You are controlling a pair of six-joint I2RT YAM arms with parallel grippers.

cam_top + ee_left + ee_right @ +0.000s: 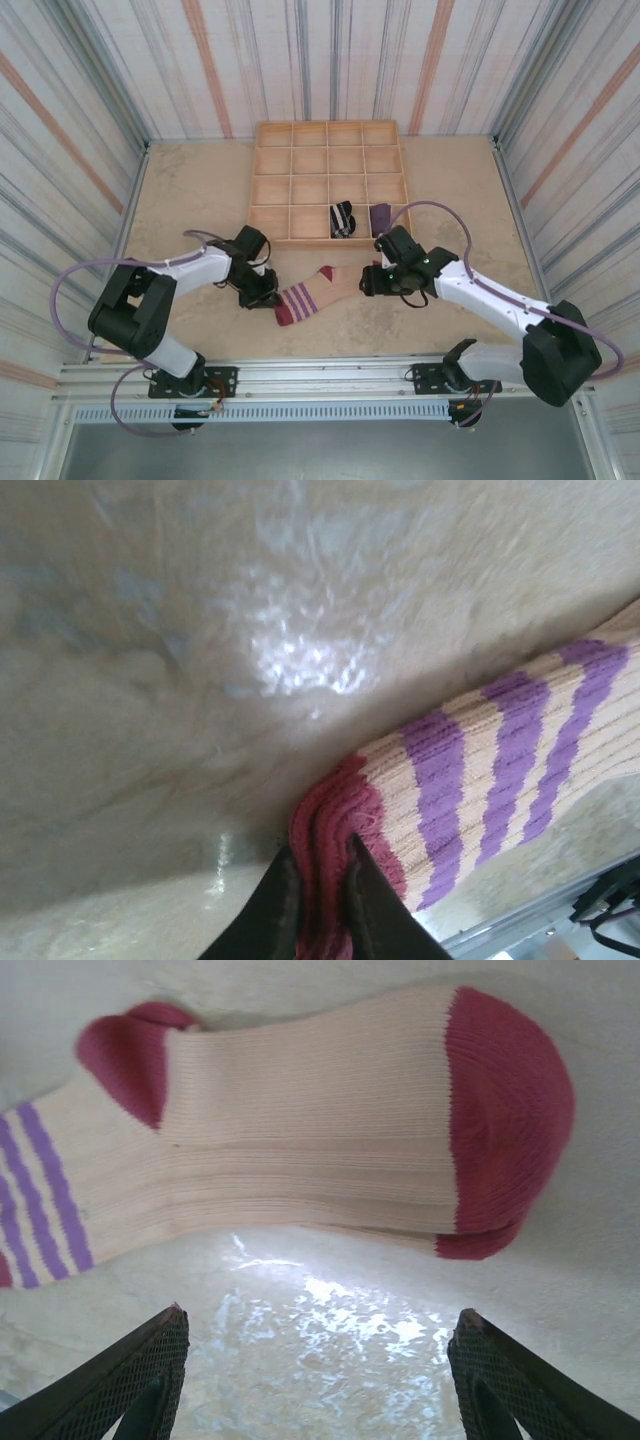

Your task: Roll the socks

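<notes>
The beige sock (pixel 310 293) lies flat on the table (pixel 200 190), long axis running left-right between my arms. My left gripper (pixel 318 865) is clamped on its maroon cuff (pixel 325 815). My right gripper (pixel 320 1315) is spread wide, toe (pixel 510 1090) just ahead, not touching. Rolling likely starts at the cuff.

3 socks (pixel 313 293), 1 wooden tray (pixel 327 125) and 2 arms (pixel 200 266).
</notes>
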